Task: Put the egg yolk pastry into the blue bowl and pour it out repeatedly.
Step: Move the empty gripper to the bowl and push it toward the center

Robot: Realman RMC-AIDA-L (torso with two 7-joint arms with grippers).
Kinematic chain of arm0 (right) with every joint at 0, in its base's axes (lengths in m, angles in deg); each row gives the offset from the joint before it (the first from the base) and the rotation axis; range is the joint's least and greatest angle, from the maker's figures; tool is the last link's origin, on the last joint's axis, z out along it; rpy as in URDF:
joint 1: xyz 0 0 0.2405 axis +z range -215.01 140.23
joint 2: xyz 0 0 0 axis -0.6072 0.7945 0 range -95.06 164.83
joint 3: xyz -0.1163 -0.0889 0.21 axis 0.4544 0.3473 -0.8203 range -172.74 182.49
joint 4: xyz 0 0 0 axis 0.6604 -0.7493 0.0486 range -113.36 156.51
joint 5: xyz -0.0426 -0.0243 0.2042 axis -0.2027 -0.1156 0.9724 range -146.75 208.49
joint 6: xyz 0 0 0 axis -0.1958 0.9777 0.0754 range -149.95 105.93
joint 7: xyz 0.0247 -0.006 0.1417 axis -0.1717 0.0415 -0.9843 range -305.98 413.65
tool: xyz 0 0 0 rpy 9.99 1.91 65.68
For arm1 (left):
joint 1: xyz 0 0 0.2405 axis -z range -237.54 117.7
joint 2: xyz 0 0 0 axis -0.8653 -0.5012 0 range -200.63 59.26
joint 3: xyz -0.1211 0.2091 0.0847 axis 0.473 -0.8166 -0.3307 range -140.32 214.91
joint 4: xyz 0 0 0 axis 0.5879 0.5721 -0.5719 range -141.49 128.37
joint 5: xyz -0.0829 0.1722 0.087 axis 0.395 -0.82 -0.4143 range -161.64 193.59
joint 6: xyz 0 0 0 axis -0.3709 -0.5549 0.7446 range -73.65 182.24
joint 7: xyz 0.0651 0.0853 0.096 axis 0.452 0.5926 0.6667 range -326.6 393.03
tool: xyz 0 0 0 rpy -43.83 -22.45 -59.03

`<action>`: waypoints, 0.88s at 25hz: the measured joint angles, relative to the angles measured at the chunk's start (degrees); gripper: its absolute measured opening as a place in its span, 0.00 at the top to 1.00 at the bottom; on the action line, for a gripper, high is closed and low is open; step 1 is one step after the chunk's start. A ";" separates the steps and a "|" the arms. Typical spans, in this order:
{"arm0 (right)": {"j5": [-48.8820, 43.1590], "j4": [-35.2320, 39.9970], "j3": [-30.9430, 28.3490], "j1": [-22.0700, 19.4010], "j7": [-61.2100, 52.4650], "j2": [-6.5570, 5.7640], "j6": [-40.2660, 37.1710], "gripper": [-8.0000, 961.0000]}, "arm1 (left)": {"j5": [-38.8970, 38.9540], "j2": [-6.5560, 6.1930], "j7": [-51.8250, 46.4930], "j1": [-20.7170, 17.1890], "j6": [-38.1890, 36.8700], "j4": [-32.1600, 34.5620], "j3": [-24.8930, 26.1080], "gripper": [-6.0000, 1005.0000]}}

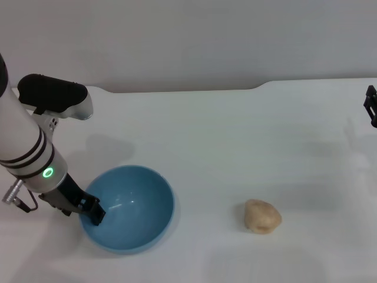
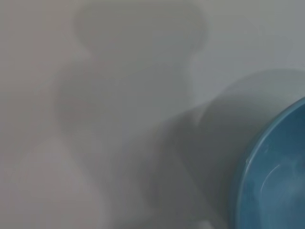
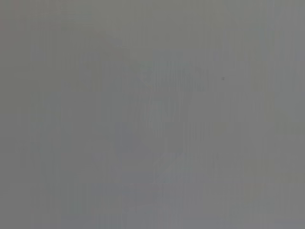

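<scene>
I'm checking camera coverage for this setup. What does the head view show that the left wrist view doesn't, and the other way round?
Only the head view shows the egg yolk pastry lying on the white table, apart from the bowl on its left, the left end effector at the bowl's left rim, and the right end effector at the far right edge. Only the left wrist view shows a close-up of the bowl's rim and the arm's shadow on the table. Both show the blue bowl, empty, and the table.
</scene>
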 joint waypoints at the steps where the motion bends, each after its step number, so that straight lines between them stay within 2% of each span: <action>1: 0.00 0.00 0.00 0.00 0.00 0.00 0.00 0.42 | 0.03 0.02 -0.11 0.00 -0.07 0.09 0.05 0.34; 3: 0.00 0.00 0.00 -0.01 0.00 0.00 0.00 0.42 | 0.07 0.04 -0.26 0.00 -0.12 0.07 0.14 0.35; 9: 0.00 0.00 0.00 -0.18 0.00 -0.01 0.00 0.42 | 0.72 0.07 0.05 0.51 -0.02 0.08 -0.27 0.54; 14: 0.00 -0.08 0.00 -0.27 0.00 -0.01 0.00 0.42 | 0.76 0.07 0.07 0.98 0.18 0.19 0.07 0.77; 22: 0.00 0.02 0.00 -0.27 0.00 -0.01 -0.16 0.42 | 0.90 0.07 0.08 1.17 0.52 0.28 0.13 0.91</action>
